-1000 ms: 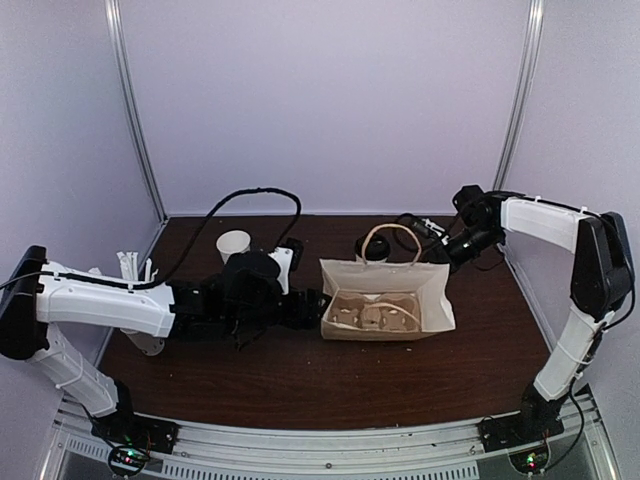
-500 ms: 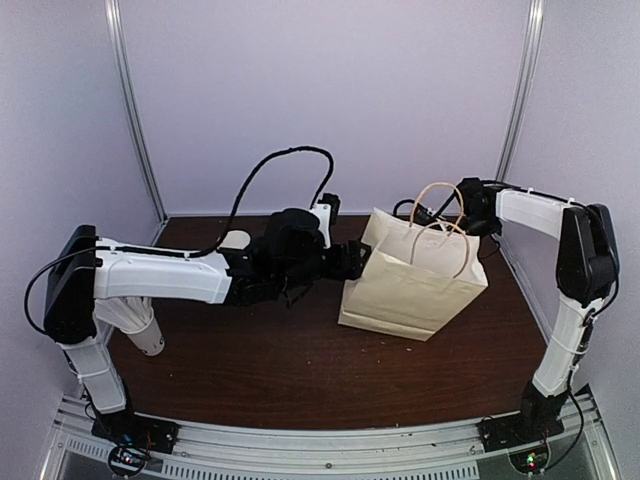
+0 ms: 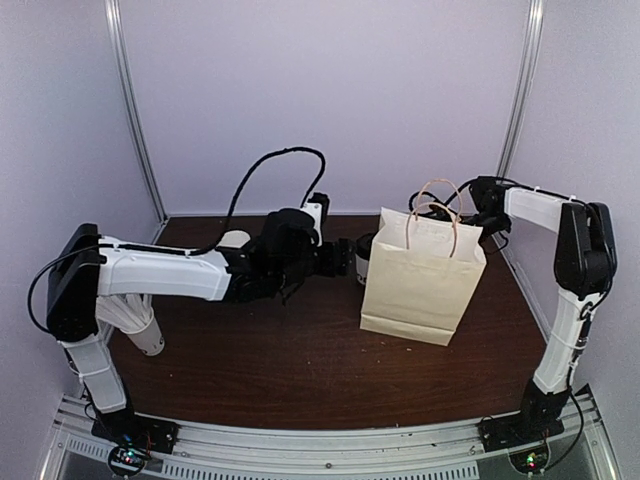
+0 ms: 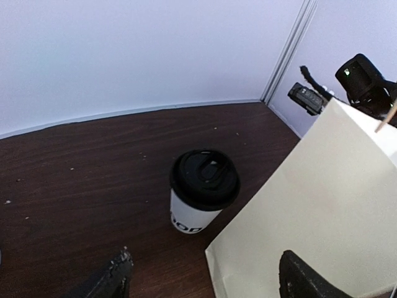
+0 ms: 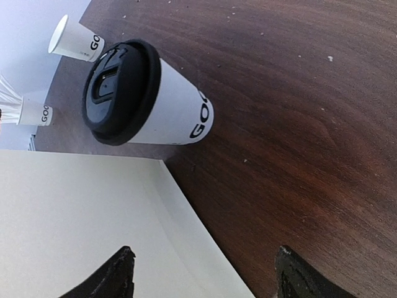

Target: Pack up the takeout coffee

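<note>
Cream paper bag (image 3: 422,275), upright with its handles up, stands just beside the takeout coffee (image 4: 205,189) and blocks my right arm's way to it. An open white cup (image 5: 75,38) and a straw-filled cup (image 5: 34,112) stand well beyond. The table (image 3: 280,370) is dark wood and the walls (image 3: 320,100) are pale. The coffee stands upright, long axis vertical, black lid up, between the bag and my left gripper (image 3: 345,258). That and my right gripper (image 5: 205,267) are spread wide, holding nothing.
</note>
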Motion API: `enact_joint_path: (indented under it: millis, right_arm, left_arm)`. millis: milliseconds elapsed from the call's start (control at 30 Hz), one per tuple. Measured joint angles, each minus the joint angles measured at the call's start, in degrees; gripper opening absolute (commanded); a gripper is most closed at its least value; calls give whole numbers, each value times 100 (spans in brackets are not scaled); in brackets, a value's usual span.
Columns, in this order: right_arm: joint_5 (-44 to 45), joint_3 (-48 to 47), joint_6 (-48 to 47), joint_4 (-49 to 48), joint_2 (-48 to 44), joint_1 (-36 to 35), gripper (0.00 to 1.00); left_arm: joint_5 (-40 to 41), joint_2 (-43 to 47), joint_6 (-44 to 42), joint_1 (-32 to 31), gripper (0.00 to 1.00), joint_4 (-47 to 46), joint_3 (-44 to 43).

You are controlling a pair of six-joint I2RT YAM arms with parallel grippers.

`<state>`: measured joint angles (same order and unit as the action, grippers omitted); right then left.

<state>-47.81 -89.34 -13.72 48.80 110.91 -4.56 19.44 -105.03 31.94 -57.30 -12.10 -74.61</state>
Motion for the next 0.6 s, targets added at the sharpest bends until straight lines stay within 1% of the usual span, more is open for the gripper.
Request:
enact_joint_path:
  millis: [67, 133, 200, 267, 300, 400, 500, 600]
  right_arm:
    - [-7, 26, -9, 4, 0, 155, 78]
    - [-24, 87, -50, 9, 0, 365, 78]
    - [-42, 181, -109, 26, 0, 605, 78]
    - [-46, 284, -142, 44, 0, 798, 78]
    - [-48, 343, -149, 63, -2, 894, 78]
    - [-76, 507, -140, 66, -70, 1126, 78]
    - [-146, 807, -127, 63, -402, 1351, 78]
    - [-181, 992, -131, 55, -872, 1537, 78]
  left_arm:
    - [85, 426, -133, 4, 80, -66, 483]
    - [-20, 876, -400, -15, 78, -197, 940]
    - [-243, 1239, -754, -101, 76, -160, 1091]
    - [-433, 1451, -1082, -334, 73, -85, 931]
    - [-501, 1504, -1233, -525, 72, 24, 719]
    - [-791, 1482, -1375, -1054, 72, -31, 116]
    - [-1108, 1272, -1281, -1401, 80, -212, -396]
    - [-1296, 682, -1069, -1504, 84, -426, -1036]
